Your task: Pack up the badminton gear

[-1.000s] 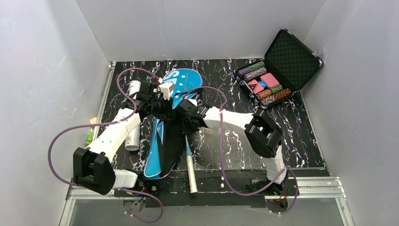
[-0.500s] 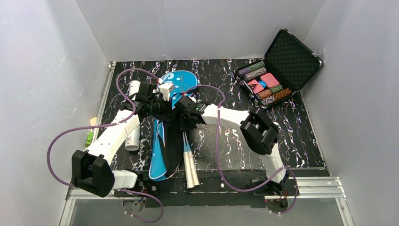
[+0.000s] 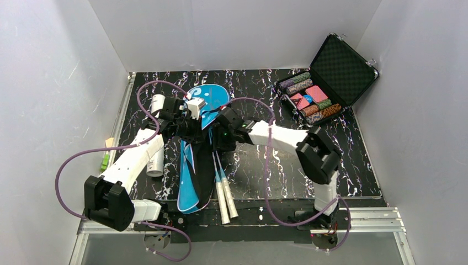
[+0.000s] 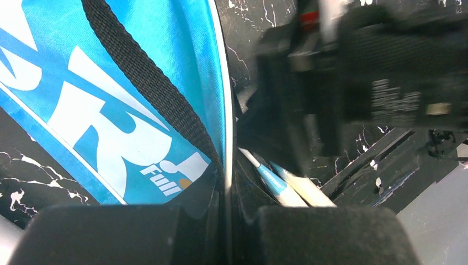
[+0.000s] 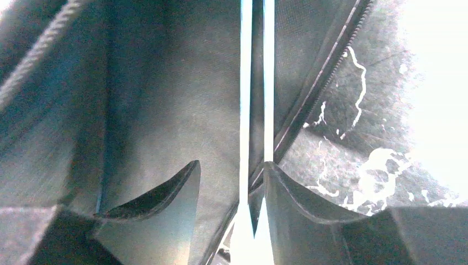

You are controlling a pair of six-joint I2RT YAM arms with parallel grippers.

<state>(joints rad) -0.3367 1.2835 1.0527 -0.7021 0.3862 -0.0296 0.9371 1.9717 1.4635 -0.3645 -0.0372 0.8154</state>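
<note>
The blue racket bag [image 3: 190,182] lies lengthwise on the black marbled mat, its open side facing right. Two rackets sit inside it, and only their white handles [image 3: 225,194] stick out toward the near edge. My left gripper [image 3: 193,127] is shut on the bag's white-piped edge [image 4: 227,138], holding the flap up; the handles [image 4: 287,187] show under it. My right gripper [image 3: 219,141] is open over the two thin shafts [image 5: 245,83], which run between its fingers [image 5: 165,210] with neither pressing them. A white tube [image 3: 155,163] lies left of the bag, partly under my left arm.
An open black case of coloured chips [image 3: 323,88] stands at the back right. A small green and yellow item [image 3: 105,160] lies at the mat's left edge. White walls close in the left, back and right sides.
My right gripper was shut on a racket and has now opened, letting it go. A second handle has come to lie beside the first. The left gripper stays clamped on the bag.
</note>
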